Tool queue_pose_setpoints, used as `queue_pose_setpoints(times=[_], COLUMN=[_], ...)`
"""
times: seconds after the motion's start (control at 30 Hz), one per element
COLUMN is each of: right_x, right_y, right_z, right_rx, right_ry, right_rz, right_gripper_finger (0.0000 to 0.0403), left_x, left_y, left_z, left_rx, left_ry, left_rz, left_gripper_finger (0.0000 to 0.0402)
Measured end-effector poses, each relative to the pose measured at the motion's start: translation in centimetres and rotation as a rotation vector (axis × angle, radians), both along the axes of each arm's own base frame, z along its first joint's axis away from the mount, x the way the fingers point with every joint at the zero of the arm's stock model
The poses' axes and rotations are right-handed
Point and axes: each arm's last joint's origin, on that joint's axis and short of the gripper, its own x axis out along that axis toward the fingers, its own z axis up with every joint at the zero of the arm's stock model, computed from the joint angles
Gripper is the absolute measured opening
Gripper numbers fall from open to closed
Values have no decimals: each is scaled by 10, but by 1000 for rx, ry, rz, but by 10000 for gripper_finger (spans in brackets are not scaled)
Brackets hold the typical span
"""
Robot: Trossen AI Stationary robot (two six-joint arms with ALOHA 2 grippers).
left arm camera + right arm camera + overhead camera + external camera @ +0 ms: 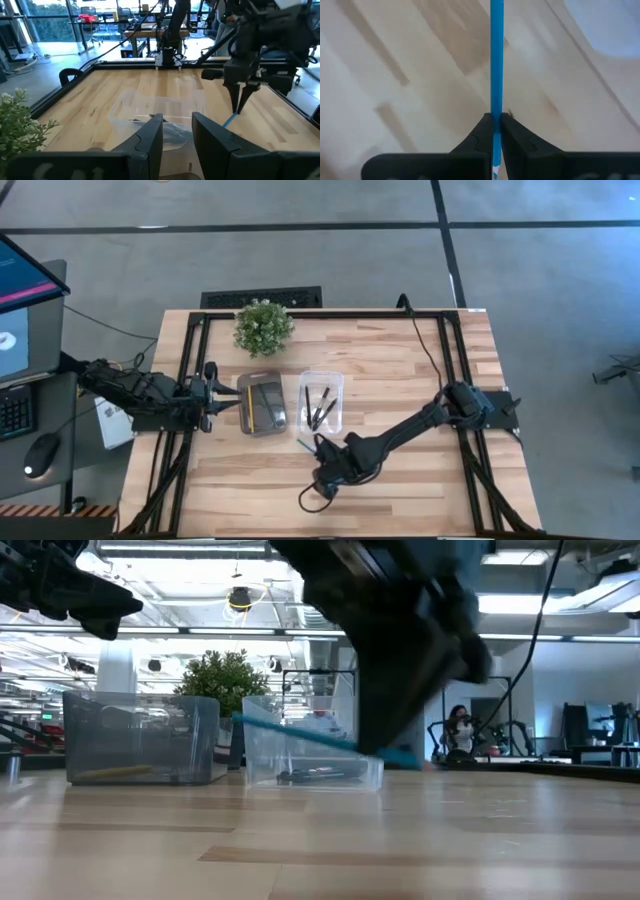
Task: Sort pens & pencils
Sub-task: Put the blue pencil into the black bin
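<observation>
Currently: blue pencil pinched, drop risk

Right gripper point(493, 125) clamps blue pencil point(496, 60) near one end, low over the table point(400, 490), just beside the clear bin point(322, 401) with pens point(321, 410). Long overhang could pivot, slip, or snag that bin. Left gripper point(176, 132) waits part-open, empty, above the grey bin point(262, 405).

Bright overhead lights w/ glare in low view, wrist views soft, bg blurred
</observation>
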Motion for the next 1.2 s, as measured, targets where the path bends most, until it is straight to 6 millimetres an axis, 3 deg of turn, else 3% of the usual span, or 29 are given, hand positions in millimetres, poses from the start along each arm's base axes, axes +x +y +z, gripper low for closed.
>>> queue_pose_setpoints(times=[0.33, 0.87, 1.2], right_x=[25, 57, 80], right_y=[-4, -62, -90], right_z=[45, 77, 102], right_rx=[-46, -303, -434], right_ry=[-154, -237, -397], right_rz=[107, 233, 259], right_gripper_finger=[43, 44, 44], left_x=[0, 0, 0], left_y=[0, -6, -5], left_z=[0, 11, 13], left_rx=[-55, -51, -52], left_ry=[-4, -103, -126], left_rz=[4, -186, -155], left_gripper_finger=[96, 100, 199])
